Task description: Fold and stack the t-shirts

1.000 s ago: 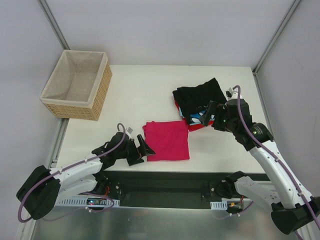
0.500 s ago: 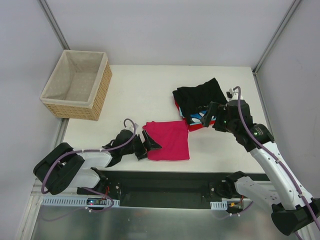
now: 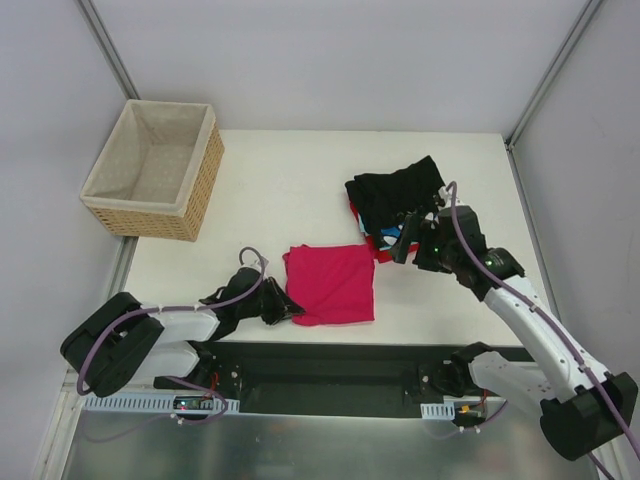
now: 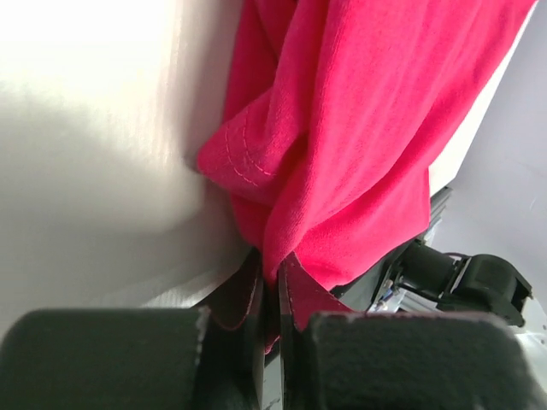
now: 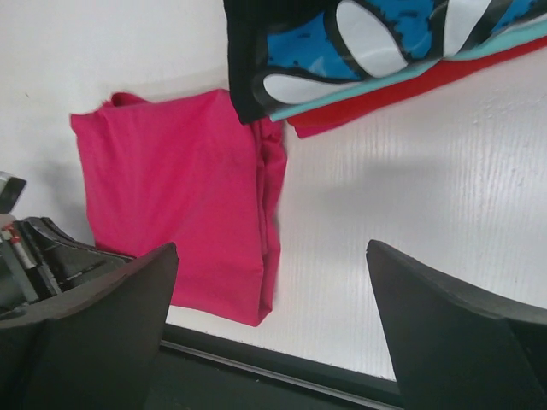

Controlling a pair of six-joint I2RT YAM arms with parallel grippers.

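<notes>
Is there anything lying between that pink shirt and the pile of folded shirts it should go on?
Nothing lies on the table between the pink shirt and the pile; they sit close together. Only the right arm's open jaws hang above the pile's near edge and may need moving.

A crimson-pink tee [image 3: 330,285] is lying folded flat near the front edge of the white worktop [image 3: 290,190]. The left pincer [image 3: 290,308] is reaching in low from the left and pinching the tee's near left corner with its fingers together. Behind and to the right, a stack of folded t-shirts [image 3: 400,190] is sitting with a black one on top and blue-white and red edges peeking out. The right pincer [image 3: 408,238] is hanging over the stack's near edge, spread wide. A wicker basket [image 3: 205,185] is standing at the far left corner.
</notes>
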